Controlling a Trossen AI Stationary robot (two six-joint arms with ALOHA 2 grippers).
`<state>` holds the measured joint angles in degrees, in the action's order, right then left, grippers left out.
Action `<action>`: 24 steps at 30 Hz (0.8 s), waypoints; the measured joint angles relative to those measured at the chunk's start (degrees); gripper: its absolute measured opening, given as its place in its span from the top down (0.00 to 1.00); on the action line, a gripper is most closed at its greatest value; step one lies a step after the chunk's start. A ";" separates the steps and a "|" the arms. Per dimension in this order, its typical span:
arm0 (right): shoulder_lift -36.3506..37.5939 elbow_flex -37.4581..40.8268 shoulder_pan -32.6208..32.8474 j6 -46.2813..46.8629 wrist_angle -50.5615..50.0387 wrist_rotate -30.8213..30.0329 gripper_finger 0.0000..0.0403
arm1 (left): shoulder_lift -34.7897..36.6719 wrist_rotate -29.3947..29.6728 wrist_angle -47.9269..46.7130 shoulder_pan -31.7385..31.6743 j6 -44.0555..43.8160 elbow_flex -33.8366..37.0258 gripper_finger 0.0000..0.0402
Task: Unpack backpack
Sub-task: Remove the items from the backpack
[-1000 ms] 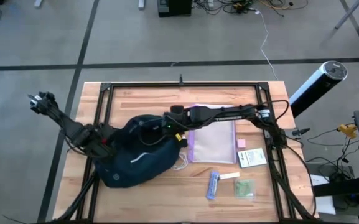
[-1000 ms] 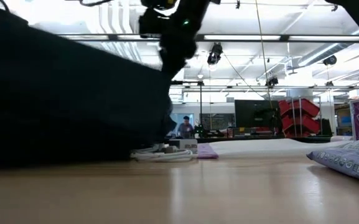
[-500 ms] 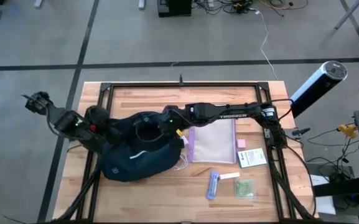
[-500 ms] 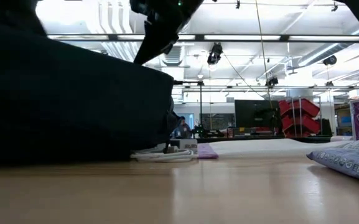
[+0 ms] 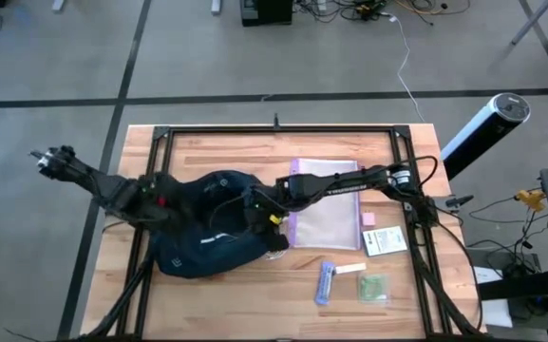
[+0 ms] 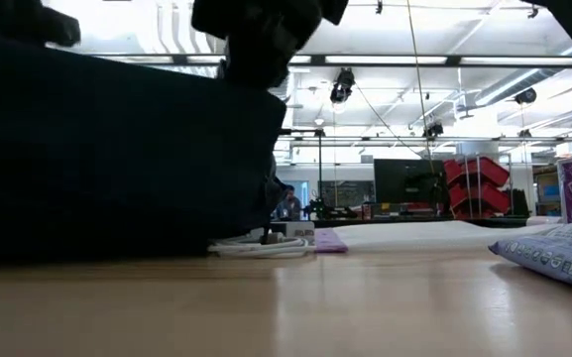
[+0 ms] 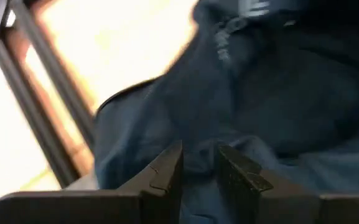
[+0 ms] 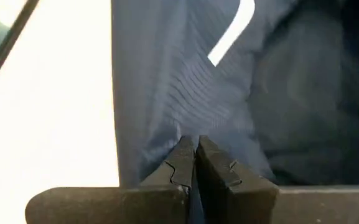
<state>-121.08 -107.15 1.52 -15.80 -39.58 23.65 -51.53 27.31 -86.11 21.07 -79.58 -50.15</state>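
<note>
**Both arms on the backpack**

The left arm reaches in from the table's left edge, and its left gripper (image 7: 198, 177) sits at the left side of the navy backpack (image 5: 207, 237); the fingers stand a narrow gap apart with dark fabric behind and between them, though whether they grip it I cannot tell. The right arm stretches leftward across the table from the right, its right gripper (image 8: 195, 163) pressed fully closed on a fold of the backpack's fabric at the bag's right side.

The backpack lies left of centre on the wooden table (image 5: 349, 304). Just right of it is a clear purple-edged pouch (image 5: 326, 217); a white cable (image 6: 256, 245) lies at the bag's near right edge. Nearer and to the right lie a white card (image 5: 385, 241), a blue packet (image 5: 325, 282) and a small green packet (image 5: 374, 287). Beyond the table is an open workshop with red bins (image 6: 477, 185).
</note>
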 joint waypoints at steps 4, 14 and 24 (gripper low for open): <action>0.00 0.00 0.68 -0.47 5.91 14.78 1.00 | 3.34 -0.68 0.08 -7.68 1.75 0.46 0.81; 0.63 -5.24 -0.43 -3.98 2.36 -6.27 1.00 | 5.13 -0.84 13.69 -13.23 11.87 -8.90 0.81; 0.74 -5.48 -5.06 -7.40 -12.96 -17.70 1.00 | -6.39 -15.88 27.75 -5.98 0.84 -10.95 0.81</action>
<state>-120.33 -112.64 -3.54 -23.20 -52.54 5.95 -57.92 11.43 -58.35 15.09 -78.74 -61.10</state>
